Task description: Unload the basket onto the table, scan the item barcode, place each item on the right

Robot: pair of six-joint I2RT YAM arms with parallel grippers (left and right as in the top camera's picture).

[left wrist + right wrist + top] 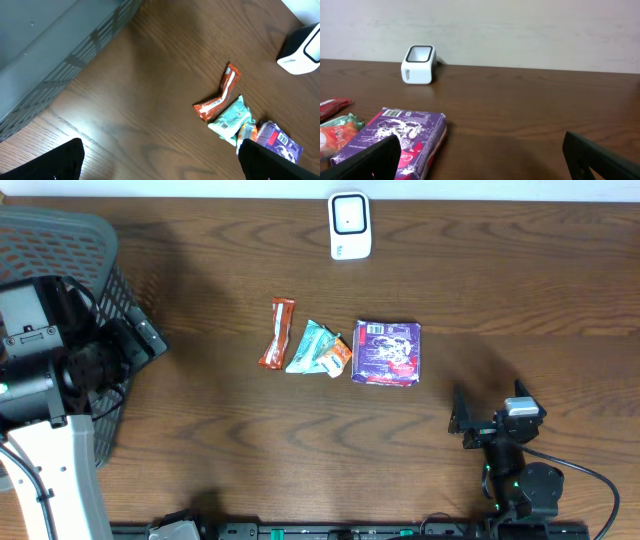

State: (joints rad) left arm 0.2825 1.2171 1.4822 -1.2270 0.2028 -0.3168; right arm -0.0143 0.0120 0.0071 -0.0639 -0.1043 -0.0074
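Currently 4 snacks in row mid-table (pixel 250 440): orange bar wrapper (pixel 277 332), teal packet (pixel 308 346), small orange packet (pixel 335 355), purple packet (pixel 387 352).
Barcode scanner (pixel 350 225) at far edge, well apart from row.
Right gripper (pixel 480 150): fingers spread wide, empty, low over table. Purple packet lies flat just ahead, to its left.
Left gripper (pixel 160 155): spread, empty, beside mesh basket (pixel 60 240), well apart from row.
Judgement: right arm nearer, purple packet likely pick. Packet near-square, no strong long axis.

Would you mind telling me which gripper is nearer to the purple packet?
Right. The right gripper is a short way from the purple packet; the left gripper is far off at the basket.
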